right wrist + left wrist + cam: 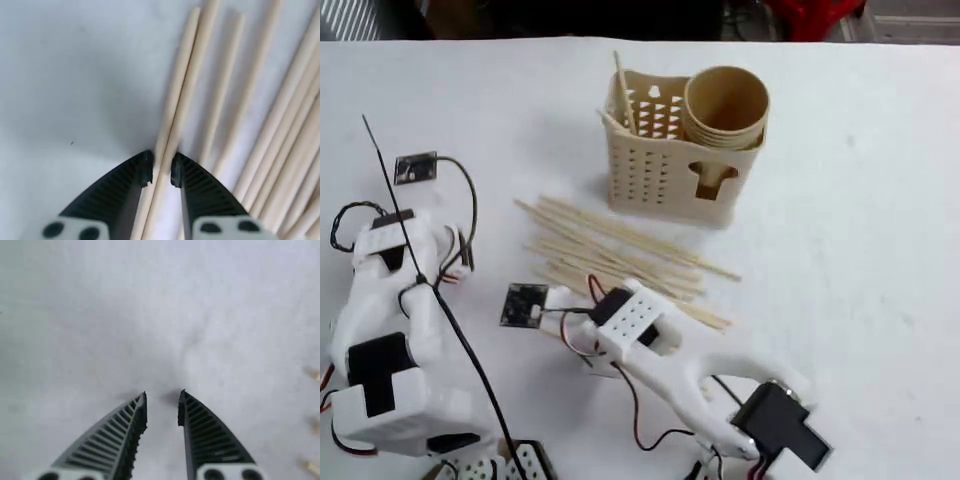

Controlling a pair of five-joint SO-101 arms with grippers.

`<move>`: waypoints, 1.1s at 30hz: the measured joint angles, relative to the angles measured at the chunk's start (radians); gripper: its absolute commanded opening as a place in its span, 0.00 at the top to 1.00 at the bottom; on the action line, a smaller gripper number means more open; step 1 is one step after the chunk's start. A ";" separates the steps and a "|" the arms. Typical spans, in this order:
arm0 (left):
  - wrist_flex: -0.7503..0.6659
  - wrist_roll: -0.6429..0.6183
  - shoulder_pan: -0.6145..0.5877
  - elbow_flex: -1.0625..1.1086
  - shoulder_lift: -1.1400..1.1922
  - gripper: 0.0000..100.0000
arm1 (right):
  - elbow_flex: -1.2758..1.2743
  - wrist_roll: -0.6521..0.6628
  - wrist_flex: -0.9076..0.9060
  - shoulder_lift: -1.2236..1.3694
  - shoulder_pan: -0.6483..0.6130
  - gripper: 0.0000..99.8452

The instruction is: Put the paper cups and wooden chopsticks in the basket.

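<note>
Lying loose on the table (870, 200), chopsticks (620, 255) spread beside the basket (650, 175) holding stacked cups (725, 105) in the high view. Left wrist view: left gripper (162, 407) slightly parted above bare table. Right wrist view: right gripper (161, 170) pinching two chopsticks.

Cream basket (660, 175) dotted with rows of holes; tan paper cups (725, 105); pale wooden chopsticks (620, 250); white table (860, 250).

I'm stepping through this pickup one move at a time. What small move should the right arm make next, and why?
Probably a short, straight lift. The jaws of the right gripper look closed on two chopsticks that lie on the table beside the loose pile. The paper cups already sit in the basket, so raising the pair clear comes first.
</note>
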State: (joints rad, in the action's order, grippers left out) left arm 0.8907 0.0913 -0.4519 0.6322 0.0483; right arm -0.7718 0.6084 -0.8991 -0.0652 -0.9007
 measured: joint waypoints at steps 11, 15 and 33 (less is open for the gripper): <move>0.000 0.000 0.000 0.000 0.000 0.88 | 0.046 0.006 -0.002 0.058 0.025 0.98; 0.000 0.000 0.000 0.000 0.000 0.88 | 0.048 0.006 -0.003 0.058 0.058 0.98; 0.000 0.000 0.000 0.000 0.000 0.88 | -0.005 -0.015 -0.123 -0.503 0.132 0.98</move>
State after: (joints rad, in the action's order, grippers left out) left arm 0.8907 0.0913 -0.4519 0.6322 0.0483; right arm -0.7764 0.5930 -1.0219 -0.5685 -0.7687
